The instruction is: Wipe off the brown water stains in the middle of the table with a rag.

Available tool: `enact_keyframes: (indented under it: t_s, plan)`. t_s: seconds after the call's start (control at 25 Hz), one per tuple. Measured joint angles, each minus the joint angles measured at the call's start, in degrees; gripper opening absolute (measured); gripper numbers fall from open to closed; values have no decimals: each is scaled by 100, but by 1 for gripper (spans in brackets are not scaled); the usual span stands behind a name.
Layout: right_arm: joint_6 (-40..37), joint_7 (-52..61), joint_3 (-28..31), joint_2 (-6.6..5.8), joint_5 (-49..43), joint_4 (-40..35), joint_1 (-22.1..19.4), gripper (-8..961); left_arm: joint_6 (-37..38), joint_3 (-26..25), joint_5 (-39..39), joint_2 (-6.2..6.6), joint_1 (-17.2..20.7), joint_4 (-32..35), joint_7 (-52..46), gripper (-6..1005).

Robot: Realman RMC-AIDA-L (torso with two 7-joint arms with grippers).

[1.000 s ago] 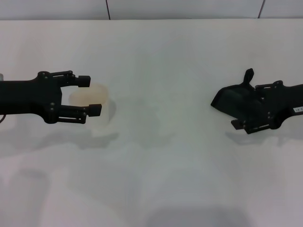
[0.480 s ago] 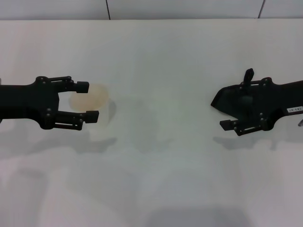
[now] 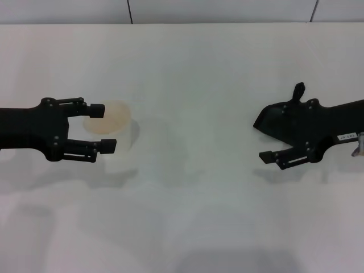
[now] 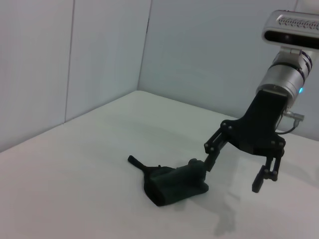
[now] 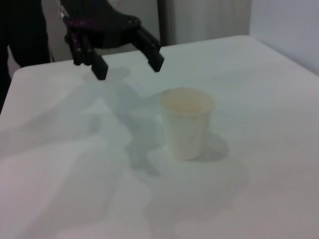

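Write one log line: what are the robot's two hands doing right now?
left gripper: open, above white cup | right gripper: open, above dark rag | brown stain: none visible on table

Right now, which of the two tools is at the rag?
The right tool, open, with one finger against the dark rag. The left tool is open beside the white cup instead.

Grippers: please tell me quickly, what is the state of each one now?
Left gripper: open, holding nothing, beside the white cup.
Right gripper: open, holding nothing, one finger above the dark rag.
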Motion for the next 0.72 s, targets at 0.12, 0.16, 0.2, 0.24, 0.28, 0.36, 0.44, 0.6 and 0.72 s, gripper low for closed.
enact_keyframes:
  t_s: [0.12, 0.16, 0.2, 0.24, 0.28, 0.36, 0.44, 0.6, 0.72]
  plan:
    - [-71, 23, -25, -2, -110, -4, 14, 829, 0, 0, 0, -3, 3, 1, 1, 890]
    - [-143, 38, -25, -3, -146, -20, 21, 829, 0, 0, 0, -3, 2, 1, 1, 890]
    - [-165, 45, -25, -3, -153, -29, 23, 829, 0, 0, 0, -4, 2, 1, 1, 890]
    - [-177, 58, -25, -4, -158, -39, 23, 829, 0, 0, 2, -8, 2, 2, 1, 890]
    - [-176, 67, -23, -4, -161, -41, 23, 829, 0, 0, 4, -14, 3, 2, 1, 890]
    - [-127, 79, -18, -3, -163, -43, 23, 829, 0, 0, 9, -24, 7, 1, 1, 890]
    - [-81, 80, -19, 0, -160, -49, 23, 829, 0, 0, 9, -31, 12, 2, 8, 890]
    - [7, 87, -43, 3, -161, -20, 87, 829, 0, 0, 9, -39, 17, 10, 19, 890]
    - [79, 88, -63, 9, -150, -9, 98, 829, -1, 0, 7, -44, 19, 10, 25, 890]
